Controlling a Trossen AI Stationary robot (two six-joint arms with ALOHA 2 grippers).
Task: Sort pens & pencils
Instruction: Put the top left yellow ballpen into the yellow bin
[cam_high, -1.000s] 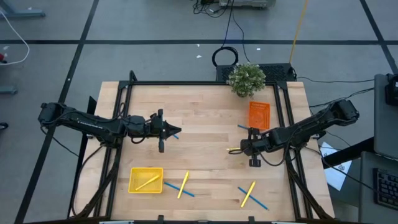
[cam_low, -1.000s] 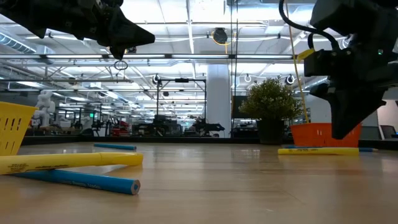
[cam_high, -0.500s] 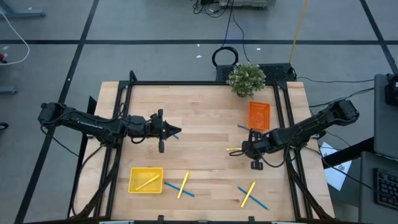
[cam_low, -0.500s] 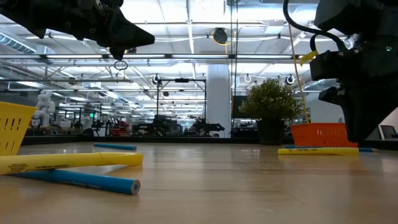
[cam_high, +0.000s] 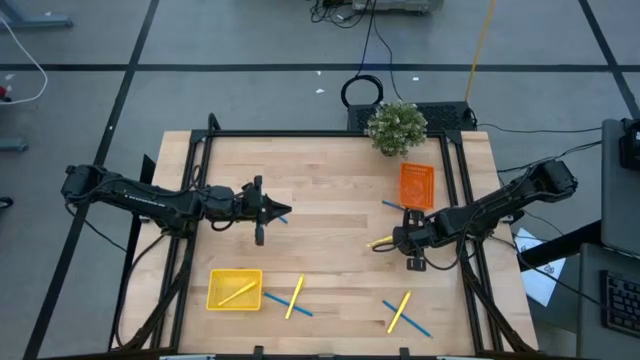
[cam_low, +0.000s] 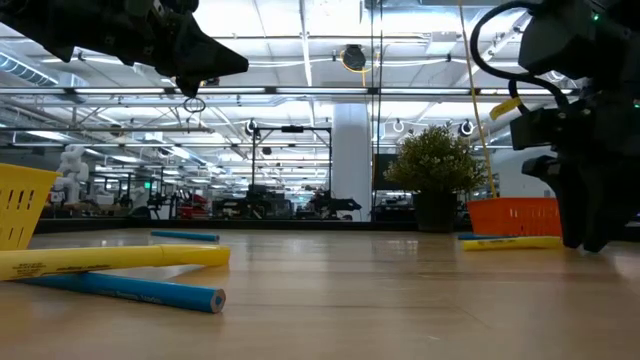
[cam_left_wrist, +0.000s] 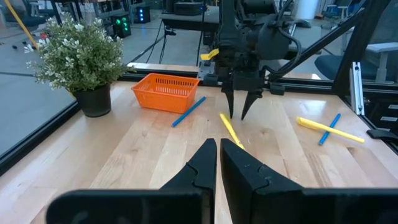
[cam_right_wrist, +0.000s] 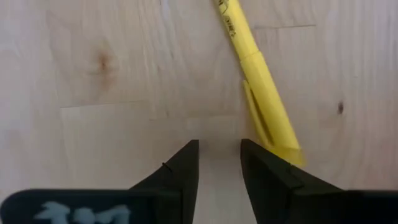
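the right gripper (cam_right_wrist: 219, 163), open a little and empty, should slide sideways so the thin yellow plastic pen (cam_right_wrist: 256, 87) sits between its fingers.

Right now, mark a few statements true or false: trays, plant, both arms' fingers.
1. The yellow rectangular tray holds one yellow stick. True.
2. The right gripper is clamped on a blue stick. False: its fingers are open, down at the table, with a yellow pen lying just beside one fingertip, ungripped.
3. The orange mesh tray sits beside the small potted plant. True.
4. The left gripper has its fingers spread wide. False: they are nearly together and hold nothing.
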